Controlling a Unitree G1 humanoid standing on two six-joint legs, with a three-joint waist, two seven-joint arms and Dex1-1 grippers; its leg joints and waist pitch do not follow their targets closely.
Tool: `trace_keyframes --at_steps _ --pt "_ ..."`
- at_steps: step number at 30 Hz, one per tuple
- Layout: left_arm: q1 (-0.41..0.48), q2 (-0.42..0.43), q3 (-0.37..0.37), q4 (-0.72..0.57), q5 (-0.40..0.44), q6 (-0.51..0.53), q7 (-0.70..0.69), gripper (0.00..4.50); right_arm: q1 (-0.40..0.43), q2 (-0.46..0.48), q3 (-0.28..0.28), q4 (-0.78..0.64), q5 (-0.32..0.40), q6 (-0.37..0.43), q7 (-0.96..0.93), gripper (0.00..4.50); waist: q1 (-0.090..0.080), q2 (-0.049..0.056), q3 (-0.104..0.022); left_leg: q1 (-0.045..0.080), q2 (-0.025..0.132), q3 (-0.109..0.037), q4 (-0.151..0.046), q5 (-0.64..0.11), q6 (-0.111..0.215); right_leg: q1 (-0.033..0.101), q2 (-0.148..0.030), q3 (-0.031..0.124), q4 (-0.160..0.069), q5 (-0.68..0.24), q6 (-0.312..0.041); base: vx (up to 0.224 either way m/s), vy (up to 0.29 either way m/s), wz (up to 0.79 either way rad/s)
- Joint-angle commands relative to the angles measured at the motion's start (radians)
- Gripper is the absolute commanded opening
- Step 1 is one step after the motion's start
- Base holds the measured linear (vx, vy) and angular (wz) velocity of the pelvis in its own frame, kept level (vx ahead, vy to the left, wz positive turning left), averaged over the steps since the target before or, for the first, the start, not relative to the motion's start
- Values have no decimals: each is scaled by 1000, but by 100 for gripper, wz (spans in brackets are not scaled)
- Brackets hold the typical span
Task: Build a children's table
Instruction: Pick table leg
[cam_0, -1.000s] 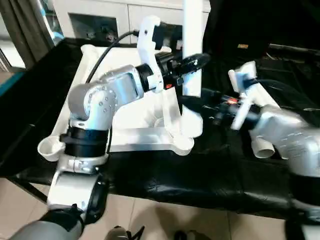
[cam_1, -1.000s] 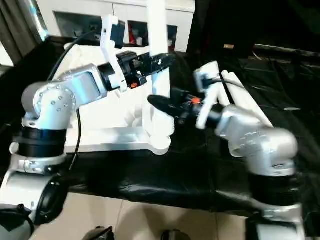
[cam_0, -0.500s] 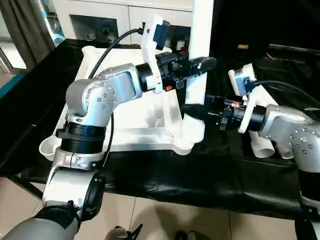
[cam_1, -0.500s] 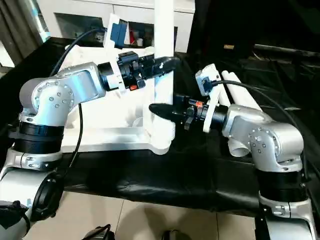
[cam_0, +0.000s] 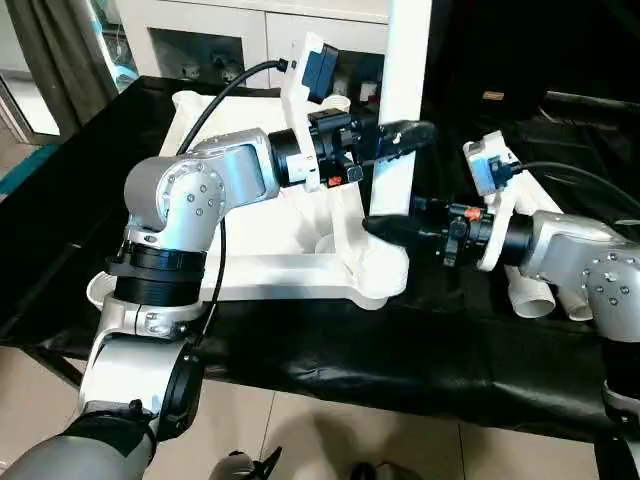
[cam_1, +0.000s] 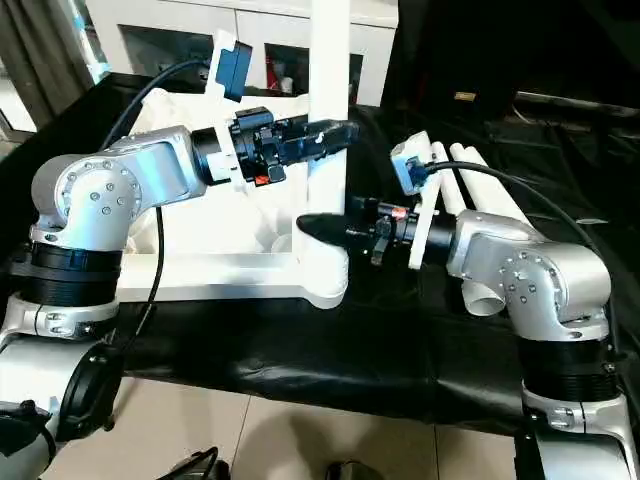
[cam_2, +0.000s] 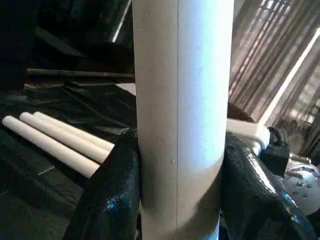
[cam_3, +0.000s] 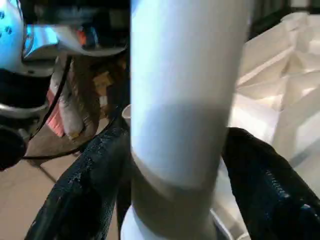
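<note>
The children's table top lies upside down, ribs up, on the black-covered bench. One white leg stands upright in its near right corner socket. My left gripper is shut on the leg partway up, with black fingers hugging both sides of the leg. Lower down, just above the socket, my right gripper is shut on the same leg, one finger on each side.
Spare white legs lie side by side on the black cloth behind my right forearm, also seen as legs. An empty corner socket juts out at the near left. White cabinets stand behind the bench.
My right arm, blurred in motion a second ago, has settled with its gripper low on the leg. The left gripper has kept its hold. The camera has shifted a little.
</note>
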Motion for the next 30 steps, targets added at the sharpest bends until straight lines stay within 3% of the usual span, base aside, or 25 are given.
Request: trace_keyframes --at_steps 1,3,21,30 --pt "-22 6 0 -13 -9 4 -7 186 -5 -16 8 -10 -1 9 8 320 6 -11 -99 7 3 3 -59 -124 36 75 -58 35 -92 -372 -93 0 0 0" --pt "-26 9 3 -14 -19 13 -12 186 -6 -20 14 -10 2 15 14 320 7 -16 -102 7 3 4 -58 -120 36 76 -59 35 -90 -367 -93 0 0 0" --pt "-26 6 -4 -38 -72 74 -63 186 18 -27 44 -25 13 29 29 320 16 -11 -102 6 3 4 -58 -127 30 73 -60 34 -93 -388 -78 0 0 0" --pt "-8 23 -57 -88 -69 78 -111 185 26 -27 49 -25 26 37 29 240 20 -9 -102 7 5 2 -60 -132 25 72 -60 34 -91 -383 -81 0 0 0"
